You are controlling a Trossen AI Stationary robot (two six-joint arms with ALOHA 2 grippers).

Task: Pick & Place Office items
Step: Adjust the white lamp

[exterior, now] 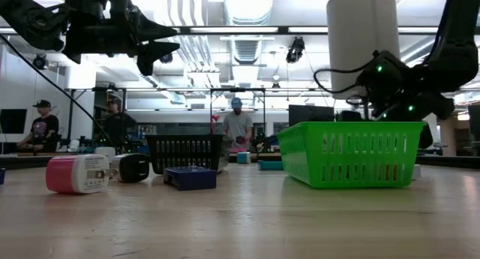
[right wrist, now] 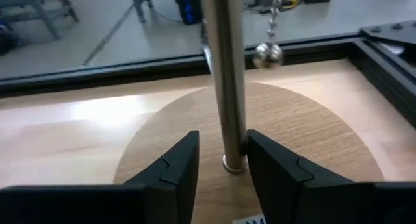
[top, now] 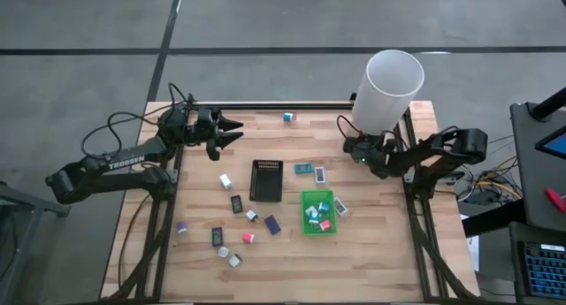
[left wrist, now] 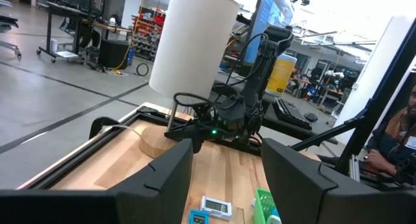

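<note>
Along the near edge of the wooden counter (top: 371, 261) the boards lie bare, more so on the right; the near-left part carries a loose scatter of office items (top: 232, 248): small white, black, purple, dark blue and pink-red blocks, each resting apart from its neighbours. From table height, a pink-and-white plug block (exterior: 76, 173) and a black one (exterior: 133, 167) sit just beside each other, with a flat dark blue piece (exterior: 190, 176) near them.

At mid-counter stands the bright green tray (top: 317, 225), with several teal, white and pink pieces inside it and one small packet just beside its right wall. The black ribbed tray (top: 266, 181) sits to its left, apart from it, with open board between. Two flat teal-and-white packets (top: 310, 171) lie just beyond the green tray.

Farther back, the left tool (top: 232, 133) hangs above the far-left part of the counter, its fingers apart and holding nothing. The right tool (right wrist: 222, 160) is at the far-right corner, low over the round wooden base of a lamp (right wrist: 260, 126), its fingers slightly apart on either side of the metal pole (right wrist: 224, 68), not visibly pressing it. The tall white shade (top: 389, 88) overhangs that corner. One teal piece (top: 288, 118) sits alone by the far edge rail.
</note>
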